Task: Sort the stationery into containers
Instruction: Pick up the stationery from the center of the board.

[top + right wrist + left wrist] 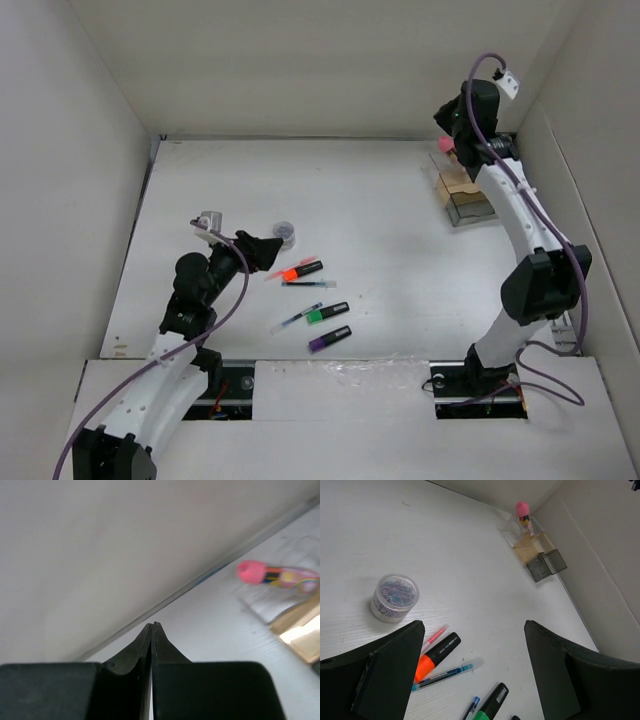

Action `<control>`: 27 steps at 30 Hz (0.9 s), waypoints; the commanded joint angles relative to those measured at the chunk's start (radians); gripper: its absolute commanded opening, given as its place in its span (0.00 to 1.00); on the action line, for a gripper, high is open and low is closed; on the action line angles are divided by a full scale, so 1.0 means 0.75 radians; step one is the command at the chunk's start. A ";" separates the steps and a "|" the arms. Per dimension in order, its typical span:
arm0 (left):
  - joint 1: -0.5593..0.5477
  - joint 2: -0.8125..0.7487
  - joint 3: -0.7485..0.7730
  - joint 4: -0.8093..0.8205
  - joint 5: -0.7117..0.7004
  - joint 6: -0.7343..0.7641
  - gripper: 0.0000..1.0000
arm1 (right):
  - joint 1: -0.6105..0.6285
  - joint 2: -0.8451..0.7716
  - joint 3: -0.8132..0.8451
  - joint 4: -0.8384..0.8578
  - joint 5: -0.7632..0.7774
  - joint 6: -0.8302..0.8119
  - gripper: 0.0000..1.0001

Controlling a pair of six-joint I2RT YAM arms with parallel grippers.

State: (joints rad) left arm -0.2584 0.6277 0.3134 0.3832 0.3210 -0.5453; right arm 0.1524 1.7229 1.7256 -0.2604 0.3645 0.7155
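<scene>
Three black highlighters lie mid-table: orange point(300, 271), green point(326, 313), purple point(329, 338). Two thin blue pens point(308, 285) point(295, 320) lie among them. My left gripper point(262, 250) is open and empty, just left of the orange highlighter point(437, 655), with one blue pen point(445, 674) and the green highlighter point(492, 704) to the near right of its jaws point(474, 625). The smoky organiser point(465, 195) stands at the far right and holds a clear pink-topped jar point(443, 147) point(252, 572). My right gripper point(445, 118) is shut and empty point(151, 626), above the organiser's far end.
A round clear jar of paper clips point(286, 233) point(395, 597) stands just behind the pens. A thin pink pen point(434, 637) lies beside the orange highlighter. White walls close in the table at the back and both sides. The organiser point(546, 564) sits against the right wall.
</scene>
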 commanded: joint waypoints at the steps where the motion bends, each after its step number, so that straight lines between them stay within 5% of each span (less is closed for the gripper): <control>1: -0.003 -0.056 0.067 -0.075 -0.045 -0.077 0.78 | 0.067 -0.059 -0.084 0.071 -0.134 -0.052 0.01; 8: -0.003 -0.154 0.208 -0.271 -0.180 -0.146 0.71 | 0.353 -0.156 -0.276 0.044 -0.388 -0.162 0.02; 11: -0.003 -0.203 0.271 -0.367 -0.256 -0.181 0.70 | 0.555 -0.156 -0.345 0.057 -0.406 -0.199 0.28; 12: -0.003 -0.245 0.320 -0.441 -0.309 -0.181 0.70 | 0.600 -0.136 -0.345 0.057 -0.406 -0.217 0.47; 16: -0.003 -0.342 0.445 -0.601 -0.425 -0.165 0.70 | 0.772 -0.042 -0.370 0.102 -0.371 -0.232 0.75; 20: -0.003 -0.383 0.539 -0.703 -0.481 -0.120 0.70 | 0.923 0.138 -0.233 0.028 -0.292 -0.244 0.89; 27: -0.003 -0.407 0.529 -0.762 -0.524 -0.105 0.70 | 1.044 0.531 0.112 -0.168 0.004 -0.269 0.94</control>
State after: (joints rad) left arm -0.2584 0.3298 0.7113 -0.1509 -0.0376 -0.6434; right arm 0.9184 2.0899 1.7287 -0.3168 0.2340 0.5339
